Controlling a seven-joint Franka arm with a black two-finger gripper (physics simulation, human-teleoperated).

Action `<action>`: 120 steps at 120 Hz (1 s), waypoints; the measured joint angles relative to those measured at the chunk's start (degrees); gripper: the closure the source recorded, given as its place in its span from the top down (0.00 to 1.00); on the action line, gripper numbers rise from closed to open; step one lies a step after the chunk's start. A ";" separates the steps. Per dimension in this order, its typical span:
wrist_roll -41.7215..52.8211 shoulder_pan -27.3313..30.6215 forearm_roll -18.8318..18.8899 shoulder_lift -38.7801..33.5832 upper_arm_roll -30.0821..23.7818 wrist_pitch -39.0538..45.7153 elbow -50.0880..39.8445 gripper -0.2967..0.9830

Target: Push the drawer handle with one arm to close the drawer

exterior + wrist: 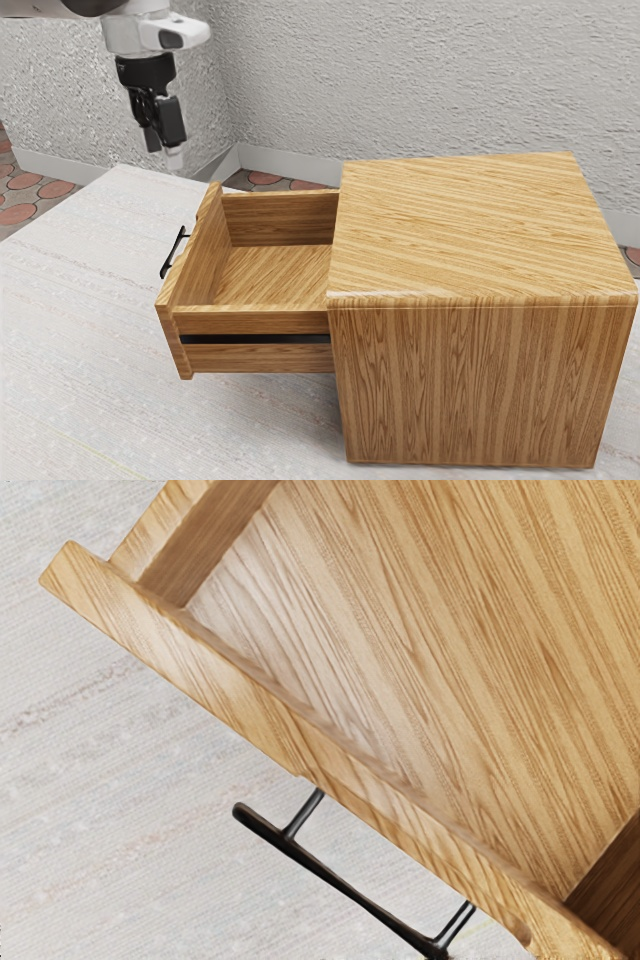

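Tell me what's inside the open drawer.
In the drawer, the pulled-out part shows its bare wooden bottom; I see no objects. What lies back inside the cabinet is covered, so I can't tell.

Tool (165, 146) apart from handle (171, 254) | drawer (268, 276) open | cabinet (475, 380) on table (80, 350)

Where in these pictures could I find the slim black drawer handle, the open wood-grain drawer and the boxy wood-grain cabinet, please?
Handle (320, 865): wrist view, on its long bar.
Drawer (250, 322): exterior view, on the upper part of its side wall.
Cabinet (470, 230): exterior view, on its flat top.
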 joint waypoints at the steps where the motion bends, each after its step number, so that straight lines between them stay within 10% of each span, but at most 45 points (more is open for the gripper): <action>1: 0.20 -0.01 0.00 0.00 0.00 -0.02 0.00 0.77; 25: 4.74 0.31 -0.07 -0.58 -0.12 -0.10 2.17 0.77; 42: 7.52 1.03 -0.04 -15.79 -0.56 -3.81 4.01 0.77; 69: 13.15 -0.17 0.12 -32.78 2.26 -6.83 -23.44 0.77; 93: 20.17 -0.81 2.66 -28.54 8.53 4.66 -37.05 0.77; 103: 22.10 -10.19 4.54 -25.60 18.82 7.42 -37.15 0.75; 120: 24.91 -15.46 8.98 -17.68 24.62 11.86 -33.00 0.51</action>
